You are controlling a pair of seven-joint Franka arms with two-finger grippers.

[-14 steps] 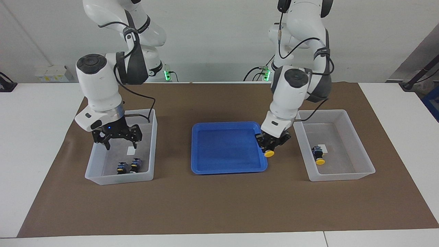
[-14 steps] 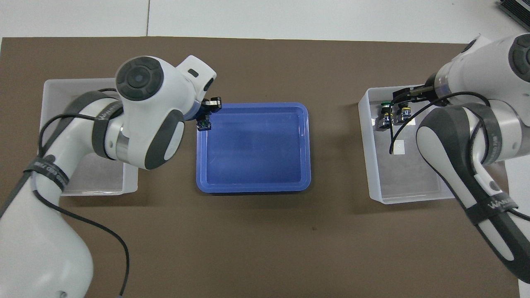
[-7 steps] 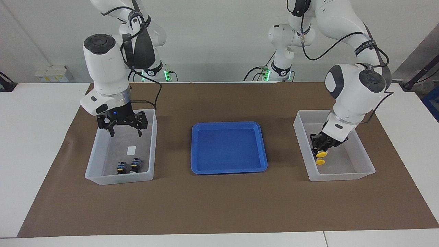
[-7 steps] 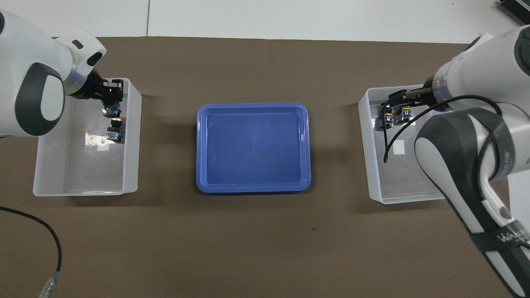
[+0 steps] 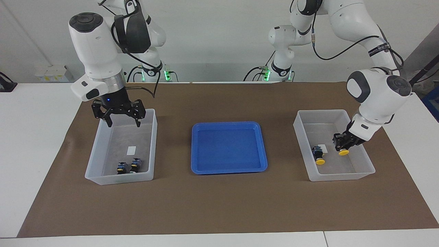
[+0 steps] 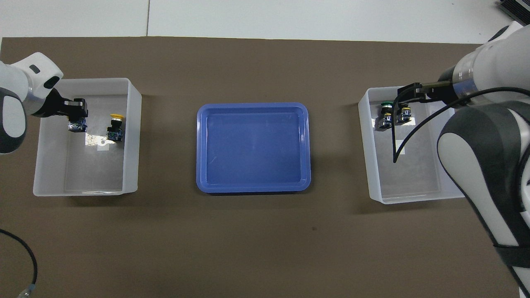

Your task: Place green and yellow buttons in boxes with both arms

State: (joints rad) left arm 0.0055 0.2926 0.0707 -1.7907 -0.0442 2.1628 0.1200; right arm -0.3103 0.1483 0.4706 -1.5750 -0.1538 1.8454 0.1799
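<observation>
- Since a second ago my left gripper has carried the yellow button off the blue tray's corner and over to the box at the left arm's end; my right gripper has risen higher above the other box.
- Left gripper: clenched on the held yellow button, cap pointing away from the robots, about level with the rim of its box.
- Second yellow button: lying on that box's floor just beside the held one, toward the tray, next to the white label.
- Overhead view shows the same pair: left gripper over the held button's blue-black body, the loose yellow button apart from it.
- Right gripper: fingers spread wide, holding nothing, over the end of the box at the right arm's end that lies farther from the robots.
- Two green buttons: side by side, touching or nearly so, on that box's floor at the end farther from the robots. Green caps show only in the overhead view.
- Blue tray: between the two boxes on the brown mat.
</observation>
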